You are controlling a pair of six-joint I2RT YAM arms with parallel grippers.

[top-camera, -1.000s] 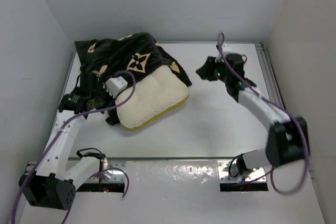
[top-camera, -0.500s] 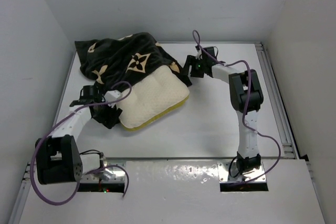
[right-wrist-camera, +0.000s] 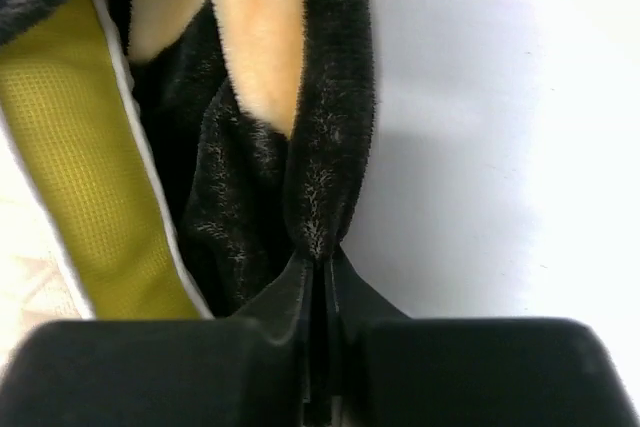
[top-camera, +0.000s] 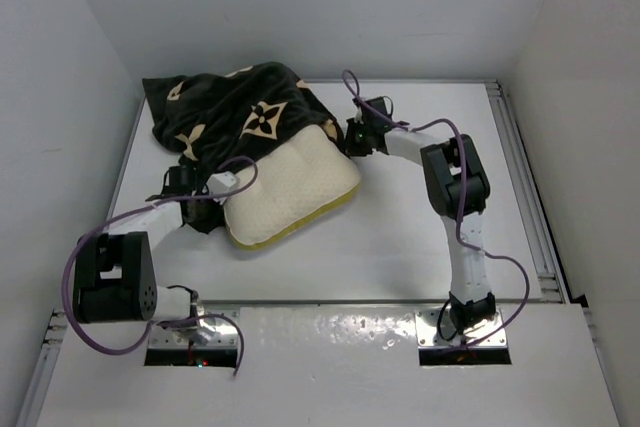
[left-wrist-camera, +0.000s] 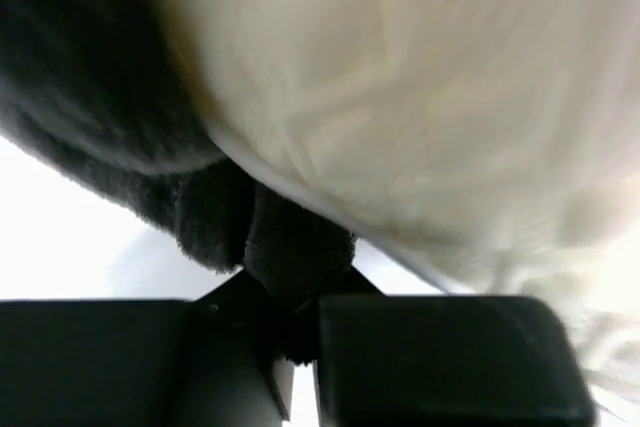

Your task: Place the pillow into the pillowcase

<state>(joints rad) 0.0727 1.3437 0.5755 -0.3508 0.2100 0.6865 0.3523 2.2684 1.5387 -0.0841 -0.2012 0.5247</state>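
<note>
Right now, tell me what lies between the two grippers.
The pillow, its uncovered cream half, fills the stretch from left gripper to right gripper; the top view shows it.

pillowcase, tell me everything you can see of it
The pillowcase is black plush fabric printed with tan flowers and star motifs, lying rumpled at the far left of the table. It covers the far part of the cream pillow, whose near end sticks out. The left end effector pinches its near-left edge and the right end effector its right edge.

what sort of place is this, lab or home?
Likely a lab test cell: plain white walls box in a white table with metal rails, two robot arms bolted at its edge.
</note>
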